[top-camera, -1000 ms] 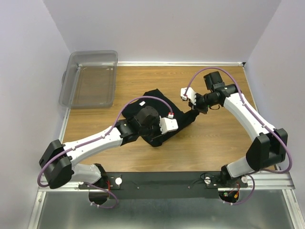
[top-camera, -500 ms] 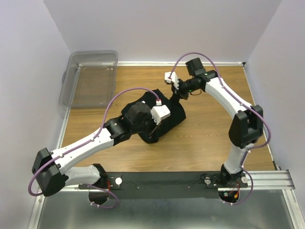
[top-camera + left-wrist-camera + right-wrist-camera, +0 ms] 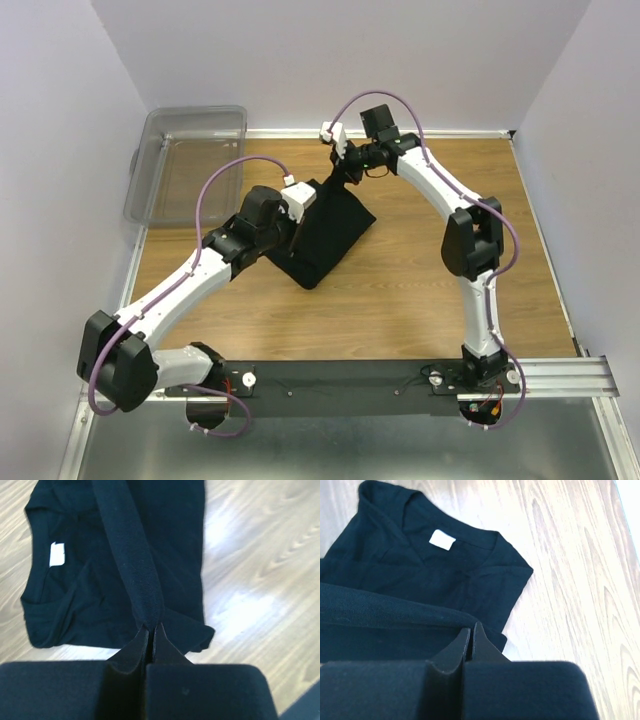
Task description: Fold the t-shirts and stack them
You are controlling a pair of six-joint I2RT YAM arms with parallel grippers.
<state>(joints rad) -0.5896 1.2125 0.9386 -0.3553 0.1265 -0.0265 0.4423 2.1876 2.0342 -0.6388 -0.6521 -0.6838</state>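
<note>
Black t-shirt (image 3: 330, 238) pulled up, shifted back-left

No text, brand, number or sign could be read anywhere. The only label was the small white tag (image 3: 442, 538) at the neck of the t-shirt (image 3: 395, 575). In both wrist views it showed as a plain white patch, with no print that could be made out.
</note>
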